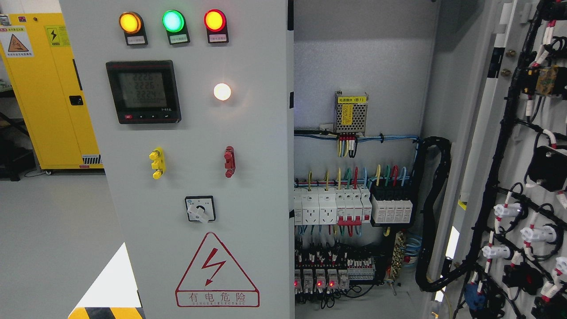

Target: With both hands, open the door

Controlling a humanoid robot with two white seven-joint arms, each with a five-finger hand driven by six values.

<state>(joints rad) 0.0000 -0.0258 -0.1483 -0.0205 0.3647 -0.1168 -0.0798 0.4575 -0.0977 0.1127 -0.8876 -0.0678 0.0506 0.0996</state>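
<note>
- Right door (509, 146): swung open at the far right of the scene. Its inner face is turned towards the camera and carries black wiring looms and the backs of panel devices.
- Left door (195, 177): appears closed, filling the middle and left of the view. It bears three lit indicator lamps (172, 21) at the top, a digital meter (144, 91), a white lamp (222, 91), a yellow fitting (157, 162), a red fitting (229, 161), a rotary switch (200, 209) and a red electrical hazard triangle (216, 271).
- Cabinet interior (354, 212): exposed between the two doors, showing a power supply unit, breakers, sockets and relays with small red lights on.
- Hands: neither robot hand nor arm is in view, so whether the fingers are apart, together or clamped on anything is not shown.
- Handling judgement: the doors look like painted sheet steel. They are likely stiff, smooth and somewhat slippery, and fairly heavy with the mounted devices, swinging on hinges rather than lifting.
- Hold points, as a judgement: the free vertical edge of the left door beside the opening seems the soundest place to grip. No handle can be identified with certainty.
- Caution: lamps, meter and switch are fragile and should not be pushed on. The live wiring inside lies just beside that edge.
- Yellow safety cabinet (48, 88): stands far left, well apart.
</note>
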